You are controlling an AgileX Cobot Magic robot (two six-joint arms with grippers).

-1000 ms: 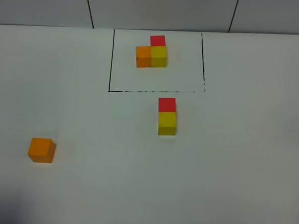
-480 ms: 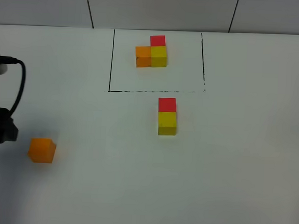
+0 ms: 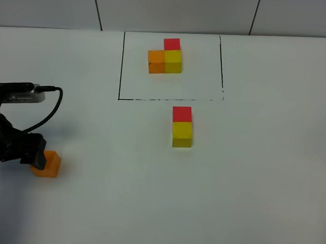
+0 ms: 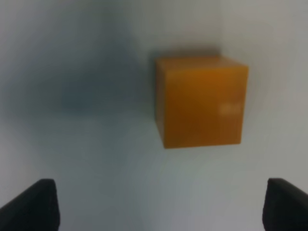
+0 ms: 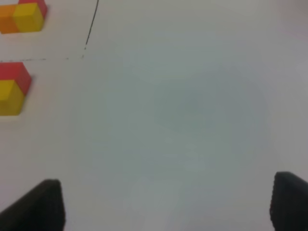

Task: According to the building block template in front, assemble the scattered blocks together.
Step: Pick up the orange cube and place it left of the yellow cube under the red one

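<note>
Orange cube (image 3: pixel 49 165) is sitting at the near left, well apart from the red cube (image 3: pixel 182 113) and yellow cube (image 3: pixel 182 134) touching at centre. The left gripper (image 4: pixel 159 206) is hovering by it, claw wide; centring the cube squarely between its jaws before closing is looking wise. The right gripper (image 5: pixel 161 206) is gaping too, empty. No container is showing; the black frame (image 3: pixel 121 66) is enclosing only the template (image 3: pixel 165 59), far centre.

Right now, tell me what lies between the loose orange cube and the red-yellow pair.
Only bare white table, as the exterior high view shows, from the orange cube to the red-yellow pair.
</note>
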